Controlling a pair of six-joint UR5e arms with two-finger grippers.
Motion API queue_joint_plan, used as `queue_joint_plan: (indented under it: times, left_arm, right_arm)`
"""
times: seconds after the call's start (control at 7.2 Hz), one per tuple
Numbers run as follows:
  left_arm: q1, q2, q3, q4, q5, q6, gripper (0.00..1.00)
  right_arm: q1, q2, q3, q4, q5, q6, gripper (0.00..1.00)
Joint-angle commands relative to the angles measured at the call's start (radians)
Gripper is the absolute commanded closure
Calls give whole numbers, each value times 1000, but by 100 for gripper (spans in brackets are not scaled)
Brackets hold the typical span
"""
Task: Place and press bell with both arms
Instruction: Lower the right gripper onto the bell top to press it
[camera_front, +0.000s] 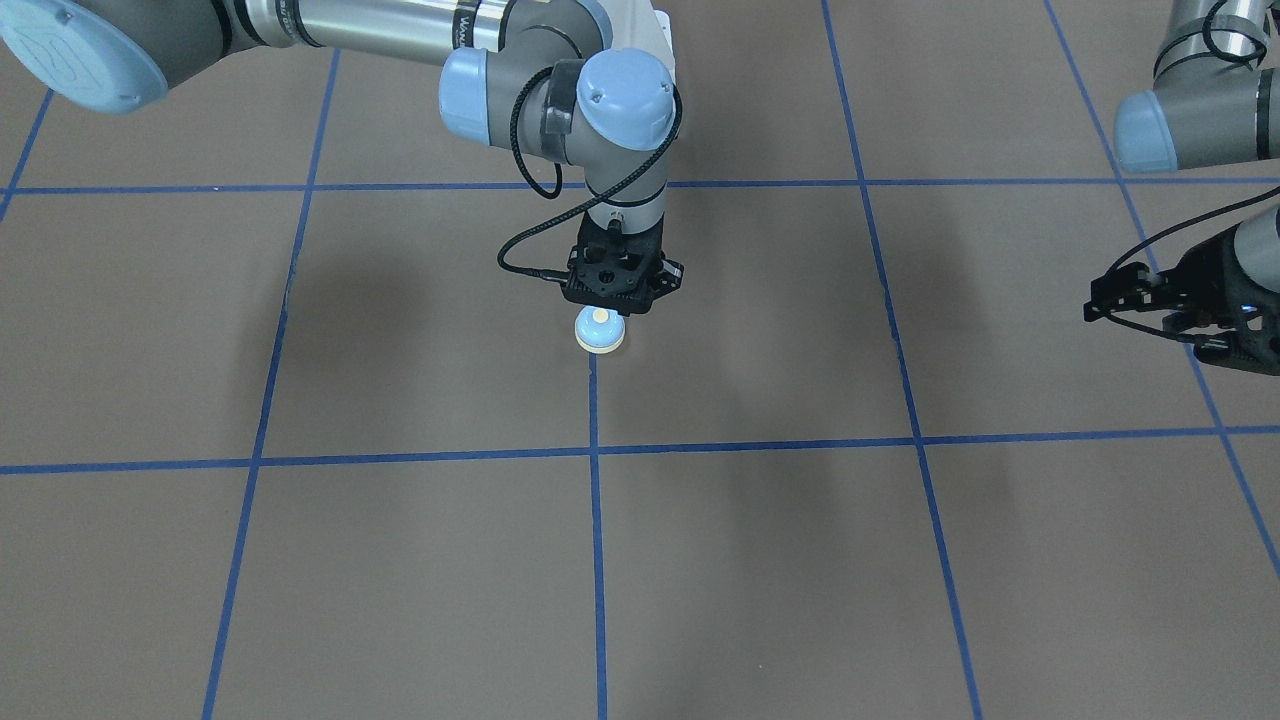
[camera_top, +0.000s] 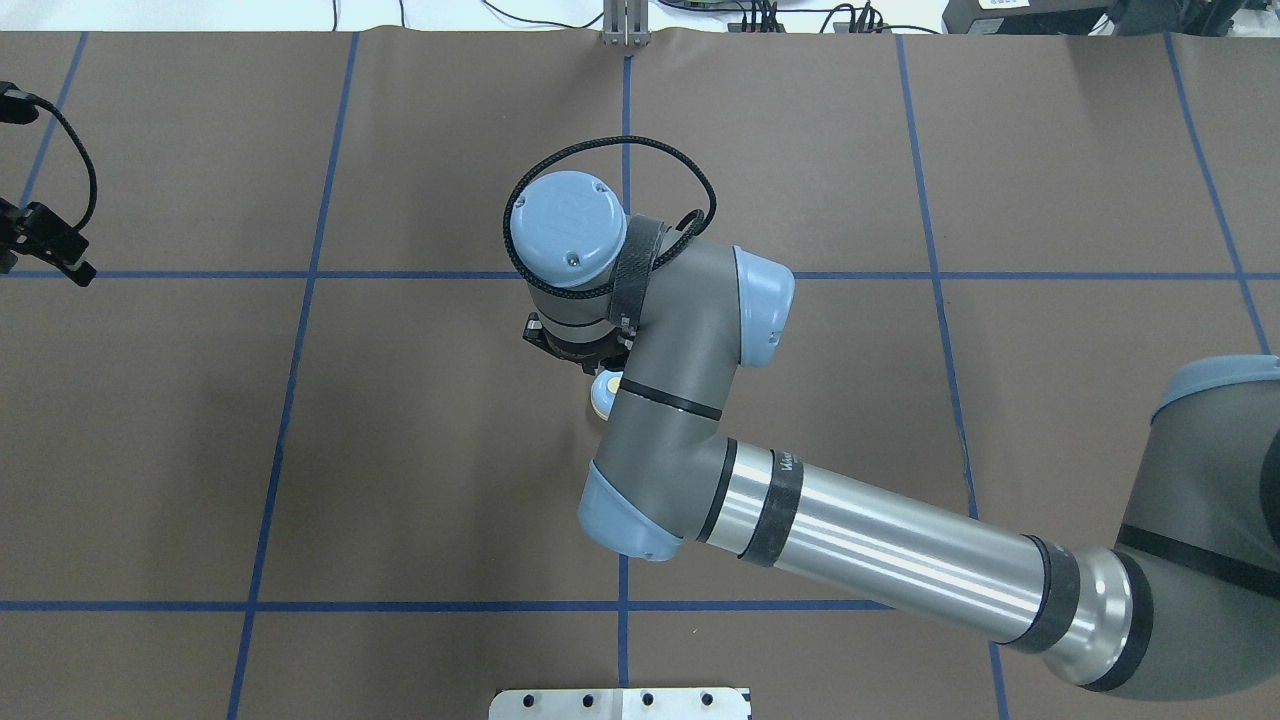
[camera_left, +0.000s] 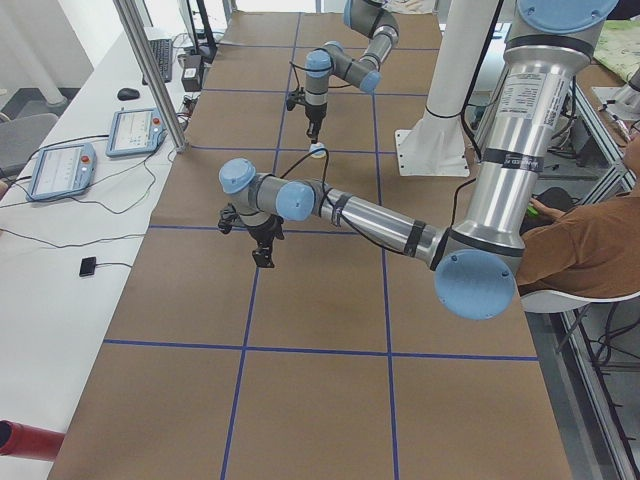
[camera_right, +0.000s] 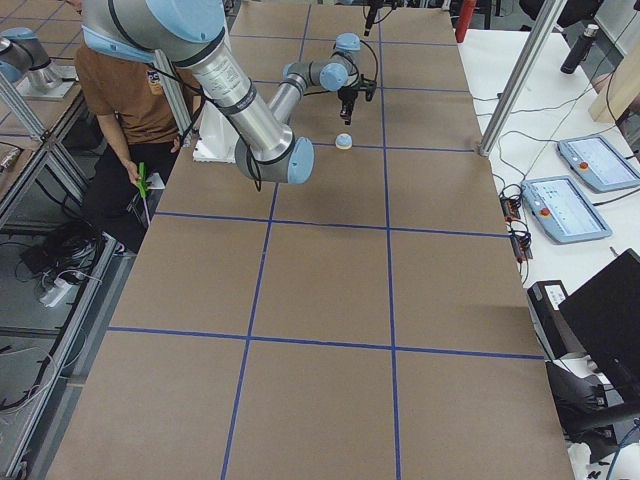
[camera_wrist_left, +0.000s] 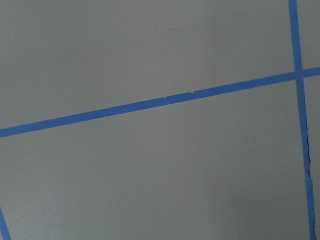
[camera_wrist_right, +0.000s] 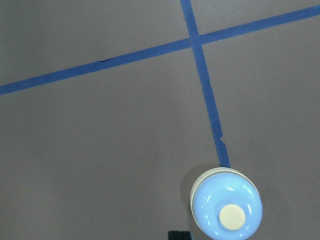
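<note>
The bell (camera_front: 600, 330), light blue with a cream base and a pale yellow button, stands on the brown table at the end of a blue tape line. It also shows in the right wrist view (camera_wrist_right: 226, 210) and the overhead view (camera_top: 603, 395). My right gripper (camera_front: 612, 300) hangs just above and behind the bell, apart from it. Only a small black tip of it (camera_wrist_right: 179, 235) shows at the bottom of the right wrist view, and it looks shut and empty. My left gripper (camera_front: 1095, 305) hovers far off at the table's side, and its jaws are unclear.
The brown table (camera_front: 400, 560) is marked with a blue tape grid. A white bolted base plate (camera_top: 620, 703) lies at the near edge. A person (camera_left: 590, 240) sits beside the robot. The left wrist view shows only bare table with tape lines (camera_wrist_left: 150, 105).
</note>
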Motion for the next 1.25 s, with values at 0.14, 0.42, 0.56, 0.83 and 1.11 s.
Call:
queue_joint_plan:
  times: [0.14,0.42,0.56,0.83,1.11]
  left_arm:
    - [0,10,-15,0,1,-1,1]
    - [0,12,-20,0,0,-1,1]
    - [0,12,-21,0,0,-1,1]
    - [0,18,-32,1,0,-1,1]
    - [0,18,-35,1,0,-1,1]
  right_arm:
    - [5,-15,-18,-12,23,-24,100]
    - [2,-16,-34,-9,29,-37,100]
    - [-1,-18,-35,-9,38,-37,100]
    - [-2,-18,-35,-9,43,-37,100]
    - [-3,-22,-37,-9,47,-39,100]
